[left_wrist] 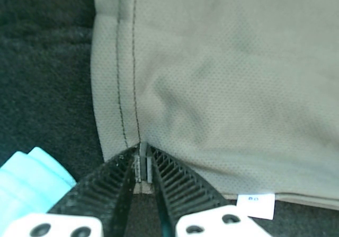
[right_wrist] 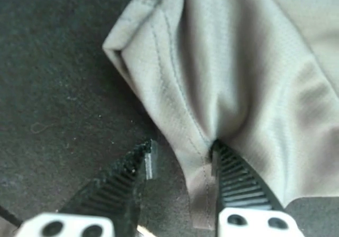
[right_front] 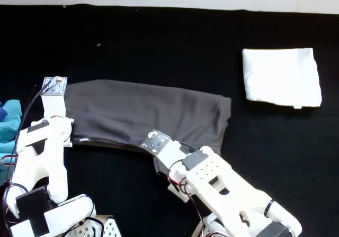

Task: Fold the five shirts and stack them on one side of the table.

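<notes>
**Jaws.** The left gripper (left_wrist: 143,157) is pressed together on the hem of the grey shirt (right_front: 143,110), at the near left corner, just beside a small white label (left_wrist: 257,199). The right gripper (right_wrist: 183,155) stands spread. One finger rests on the fabric and the other on the bare black table (right_front: 159,36), with a ridge of hem between them. Nothing is pinched there yet.

**Deciding relation.** The grey shirt lies as a long band running left to right across the table. Both grippers sit on its near long edge, and the whole body of the cloth lies away from them towards the far side. The left one has the end of that edge and the right one is well past halfway along it. Neither arm is at the right-hand end, which lies flat and unheld. In my judgement the near edge cannot lift evenly until the right jaws close on the hem they straddle.

**Count.**
- Two arms.
- One grey shirt, spread out.
- One white shirt (right_front: 282,76), folded, lying alone at the far right and well apart from the grey one.
- One teal cloth (right_front: 8,121), bunched at the left edge beside the left arm, with a scrap of blue above it. How many garments are in that bundle cannot be told.
</notes>
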`<state>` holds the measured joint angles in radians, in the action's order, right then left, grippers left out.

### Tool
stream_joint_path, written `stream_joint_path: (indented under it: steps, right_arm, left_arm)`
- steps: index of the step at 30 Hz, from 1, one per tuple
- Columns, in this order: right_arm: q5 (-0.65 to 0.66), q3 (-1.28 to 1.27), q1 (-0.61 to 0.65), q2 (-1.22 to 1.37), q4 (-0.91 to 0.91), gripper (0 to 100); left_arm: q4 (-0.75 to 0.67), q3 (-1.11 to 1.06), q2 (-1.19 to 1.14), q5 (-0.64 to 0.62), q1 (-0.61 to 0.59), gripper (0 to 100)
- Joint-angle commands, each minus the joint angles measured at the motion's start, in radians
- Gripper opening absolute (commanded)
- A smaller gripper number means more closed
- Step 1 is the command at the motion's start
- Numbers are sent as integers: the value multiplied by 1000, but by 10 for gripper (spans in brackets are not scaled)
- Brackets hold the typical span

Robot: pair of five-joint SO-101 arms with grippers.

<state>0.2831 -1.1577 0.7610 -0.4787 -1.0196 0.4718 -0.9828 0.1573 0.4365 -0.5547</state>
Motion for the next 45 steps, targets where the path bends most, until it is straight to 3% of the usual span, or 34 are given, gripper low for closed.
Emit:
stream_joint_path:
  steps: [1,6,11,13,18,25,29,36,45]
  right_arm:
    - [18,-30,-70,27,51,170]
    - [87,61,-159,239,8,162]
    - [86,173,-153,395,-44,7]
    - [84,188,-153,404,-45,12]
    - [87,205,-157,305,-94,5]
    - [95,321,-162,18,-328,5]
    - [155,401,-249,-15,-354,6]
    - [244,598,-444,186,-288,6]
    - [238,983,-456,561,-282,11]
  left_arm:
    - [-29,-1,-1,6,4,10]
    - [-29,-1,-1,6,4,10]
    - [-29,-1,-1,6,4,10]
    - [-29,-1,-1,6,4,10]
    - [-29,-1,-1,6,4,10]
    - [-29,-1,-1,6,4,10]
    - [-29,-1,-1,6,4,10]
    - [-29,-1,-1,6,4,10]
    - [-29,-1,-1,6,4,10]
